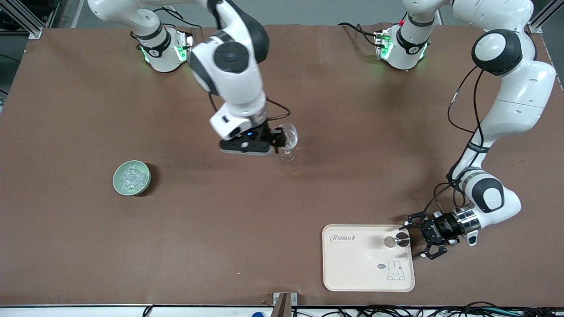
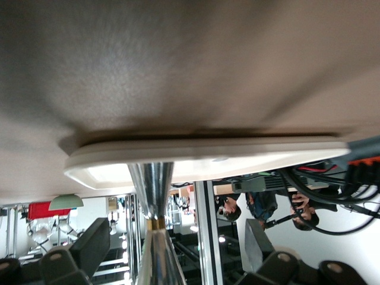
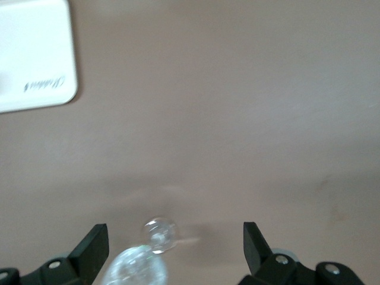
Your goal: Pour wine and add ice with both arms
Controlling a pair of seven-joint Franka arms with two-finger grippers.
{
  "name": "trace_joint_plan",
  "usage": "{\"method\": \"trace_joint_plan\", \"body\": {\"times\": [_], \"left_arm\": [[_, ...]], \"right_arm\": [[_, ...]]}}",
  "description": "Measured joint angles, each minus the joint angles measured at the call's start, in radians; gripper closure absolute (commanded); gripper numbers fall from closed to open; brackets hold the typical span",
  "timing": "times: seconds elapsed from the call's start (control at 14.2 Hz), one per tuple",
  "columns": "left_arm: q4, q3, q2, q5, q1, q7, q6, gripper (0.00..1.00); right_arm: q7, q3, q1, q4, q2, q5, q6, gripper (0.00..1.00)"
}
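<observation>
A clear wine glass point(image 1: 288, 137) stands near the table's middle. My right gripper point(image 1: 281, 141) is open high above it, its fingers wide apart and not touching it; the right wrist view shows the gripper point(image 3: 175, 244) from above. A heap of ice point(image 1: 132, 176) lies in a pale green bowl point(image 1: 118, 182) toward the right arm's end. A silver metal vessel point(image 1: 396, 240) with a gold band stands on the cream tray point(image 1: 352, 273). My left gripper point(image 1: 414, 238) is open, level with the vessel point(image 2: 153, 196), fingers point(image 2: 98, 237) apart from it.
The cream tray, with a rabbit drawing, lies near the table's front edge toward the left arm's end; its rim shows in the left wrist view point(image 2: 202, 155). Brown table surface lies between bowl, glass and tray.
</observation>
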Motion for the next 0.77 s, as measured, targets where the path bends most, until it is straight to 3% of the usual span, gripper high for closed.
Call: {"method": "trace_joint_plan", "body": {"times": [0.49, 0.77], "left_arm": [[-0.165, 0.018, -0.251, 0.214, 0.067, -0.038, -0.03, 0.0], [-0.206, 0.017, -0.439, 0.428, 0.077, -0.141, -0.137, 0.0]], "right_arm": [[-0.144, -0.004, -0.275, -0.026, -0.107, -0.005, -0.102, 0.0], [-0.268, -0.005, -0.4, -0.112, -0.182, -0.02, -0.106, 0.0]]}}
